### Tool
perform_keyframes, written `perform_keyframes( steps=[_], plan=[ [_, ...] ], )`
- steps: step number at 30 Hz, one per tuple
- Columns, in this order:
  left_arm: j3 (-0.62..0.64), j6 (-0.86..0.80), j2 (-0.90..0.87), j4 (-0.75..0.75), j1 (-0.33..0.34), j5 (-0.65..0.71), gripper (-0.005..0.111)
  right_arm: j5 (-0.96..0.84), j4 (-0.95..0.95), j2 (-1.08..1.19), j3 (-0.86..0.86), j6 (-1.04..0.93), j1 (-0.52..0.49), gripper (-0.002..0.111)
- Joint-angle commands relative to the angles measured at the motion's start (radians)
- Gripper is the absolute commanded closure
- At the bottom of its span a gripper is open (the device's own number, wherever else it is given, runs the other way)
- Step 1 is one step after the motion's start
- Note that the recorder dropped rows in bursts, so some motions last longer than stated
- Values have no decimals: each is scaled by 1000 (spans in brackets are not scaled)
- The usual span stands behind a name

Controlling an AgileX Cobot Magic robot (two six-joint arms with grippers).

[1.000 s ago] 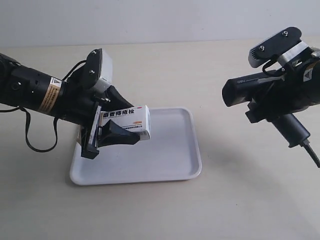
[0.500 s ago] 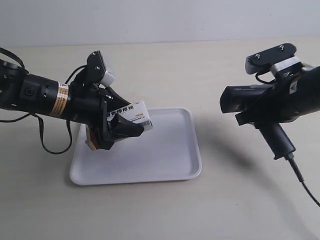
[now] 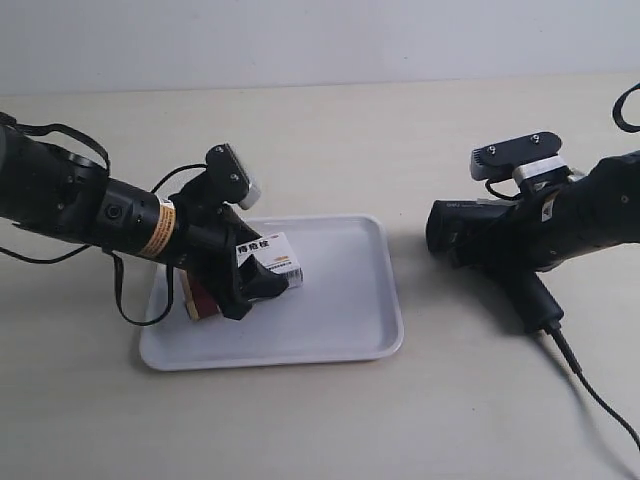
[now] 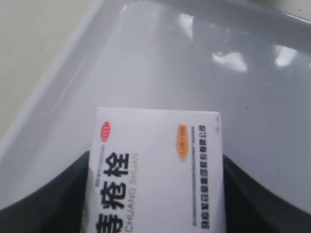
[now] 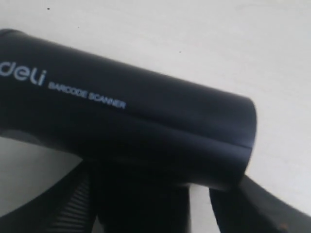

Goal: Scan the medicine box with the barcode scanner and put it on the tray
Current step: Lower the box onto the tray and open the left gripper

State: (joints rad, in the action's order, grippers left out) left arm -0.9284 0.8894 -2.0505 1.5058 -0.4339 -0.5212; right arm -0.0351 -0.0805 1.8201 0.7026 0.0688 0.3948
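The white medicine box with black Chinese lettering sits between the black fingers of my left gripper, which is shut on it, low over the left part of the white tray; whether the box touches the tray cannot be told. The black barcode scanner is held by my right gripper, shut on its handle, low over the table right of the tray, head facing the tray. The scanner's cable trails over the table.
The beige tabletop surrounds the tray. A black cable loops hang from the left arm beside the tray's left edge. A pale wall runs along the back.
My left gripper has tilted down and lowered the medicine box closer to the tray. My right gripper has lowered the scanner toward the table and shifted slightly left.
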Motion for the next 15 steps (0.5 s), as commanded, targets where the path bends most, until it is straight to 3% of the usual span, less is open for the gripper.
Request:
perform_keyframes(
  steps=[1,2,5,10,12,14,15],
  plan=[
    [-2,5,2,10,-21,46,12,-6,24,5,3,30,1,29],
    [-2,5,9,16,-21,46,1,-8,24,-5,3,30,1,22],
    [-2,11,59,27,-21,46,2,-65,24,-69,3,28,1,13],
    [-2,234,260,152,-14,48,2,-221,24,-328,3,28,1,19],
    [-2,386,378,239,-14,52,9,-285,17,-465,3,28,1,27],
    [10,480,486,239,-3,47,26,-326,6,-623,3,28,1,40],
    [22,518,545,239,7,45,40,-333,6,-701,2,28,1,50]
  ],
)
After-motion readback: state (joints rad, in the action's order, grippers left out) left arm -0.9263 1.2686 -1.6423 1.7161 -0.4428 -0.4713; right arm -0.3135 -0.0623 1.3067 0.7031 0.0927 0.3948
